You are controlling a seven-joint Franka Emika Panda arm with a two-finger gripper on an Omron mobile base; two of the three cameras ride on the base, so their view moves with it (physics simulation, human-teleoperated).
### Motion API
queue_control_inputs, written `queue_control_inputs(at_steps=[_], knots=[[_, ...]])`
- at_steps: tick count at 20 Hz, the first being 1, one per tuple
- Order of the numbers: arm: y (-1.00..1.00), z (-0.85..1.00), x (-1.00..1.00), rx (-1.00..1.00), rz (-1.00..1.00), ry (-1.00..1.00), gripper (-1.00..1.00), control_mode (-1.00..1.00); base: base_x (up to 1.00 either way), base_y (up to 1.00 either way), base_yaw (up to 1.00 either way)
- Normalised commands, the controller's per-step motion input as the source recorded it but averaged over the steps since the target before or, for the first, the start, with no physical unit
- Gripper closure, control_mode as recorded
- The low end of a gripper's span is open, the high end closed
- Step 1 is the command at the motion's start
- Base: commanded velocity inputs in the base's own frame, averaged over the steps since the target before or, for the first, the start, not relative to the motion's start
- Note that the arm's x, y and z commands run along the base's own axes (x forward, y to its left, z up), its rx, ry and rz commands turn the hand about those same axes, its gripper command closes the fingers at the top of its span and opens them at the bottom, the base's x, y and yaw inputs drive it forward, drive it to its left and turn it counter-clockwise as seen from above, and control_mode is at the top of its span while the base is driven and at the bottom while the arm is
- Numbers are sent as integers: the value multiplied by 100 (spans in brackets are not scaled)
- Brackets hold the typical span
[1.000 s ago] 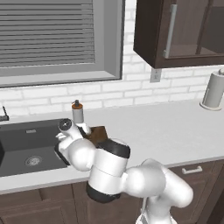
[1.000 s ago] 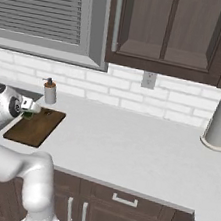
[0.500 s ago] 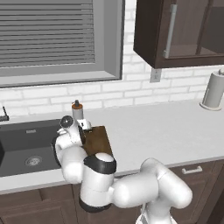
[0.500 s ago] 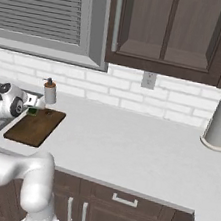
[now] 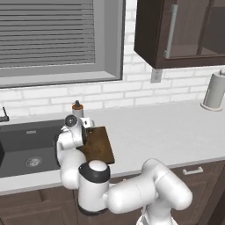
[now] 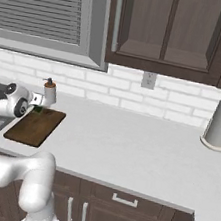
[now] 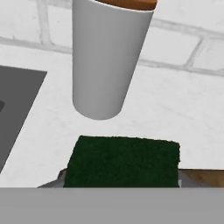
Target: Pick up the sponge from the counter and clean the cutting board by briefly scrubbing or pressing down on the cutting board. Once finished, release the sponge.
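- One sponge sits gripped between my fingers, I judge, at the board's far edge beside the bottle.
- Next I carry it onto the board and press.
- Sink left; open bench right.

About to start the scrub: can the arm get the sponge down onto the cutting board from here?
Probably yes. The tool is shut on the sponge at the cutting board's far end; only the soap bottle stands close behind.
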Motion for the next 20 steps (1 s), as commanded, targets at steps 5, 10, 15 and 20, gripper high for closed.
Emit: queue_control_inputs(at_steps=[5, 10, 15, 20], knots=[[-44, -29, 6, 0, 0, 0, 100, -100, 0, 0, 0], [-24, -68, -11, 0, 0, 6, 100, -100, 0, 0, 0], [-25, -66, -50, 0, 1, 5, 100, -100, 0, 0, 0], [-29, -65, -88, 0, 3, 1, 100, -100, 0, 0, 0]])
